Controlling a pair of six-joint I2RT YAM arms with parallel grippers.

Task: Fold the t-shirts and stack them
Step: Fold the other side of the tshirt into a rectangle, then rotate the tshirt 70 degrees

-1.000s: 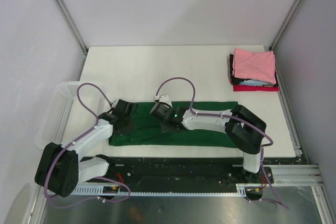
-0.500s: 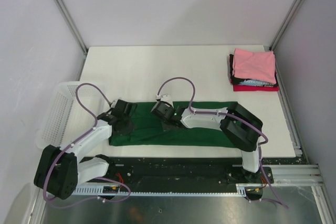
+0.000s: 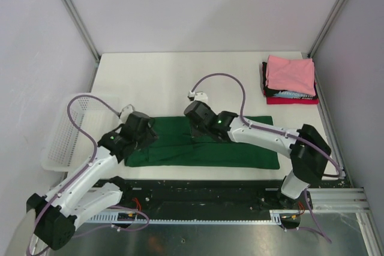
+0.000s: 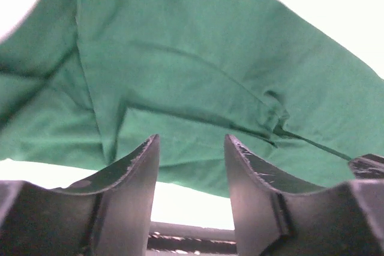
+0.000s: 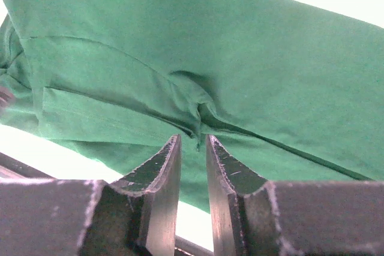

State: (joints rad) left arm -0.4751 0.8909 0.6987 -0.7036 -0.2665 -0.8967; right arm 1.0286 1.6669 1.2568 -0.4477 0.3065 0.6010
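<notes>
Your L claw (image 4: 191, 139) stood released above the green tee (image 3: 246, 148) on the worktop (image 3: 168, 76). Your R claw (image 5: 193, 139) hung part open and empty above it.

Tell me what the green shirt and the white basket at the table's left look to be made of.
Dark green t-shirt: soft knit cloth, probably cotton, matte; it creases and shows stitched seams. White mesh basket: likely rigid moulded plastic, judging by its open lattice walls.
</notes>
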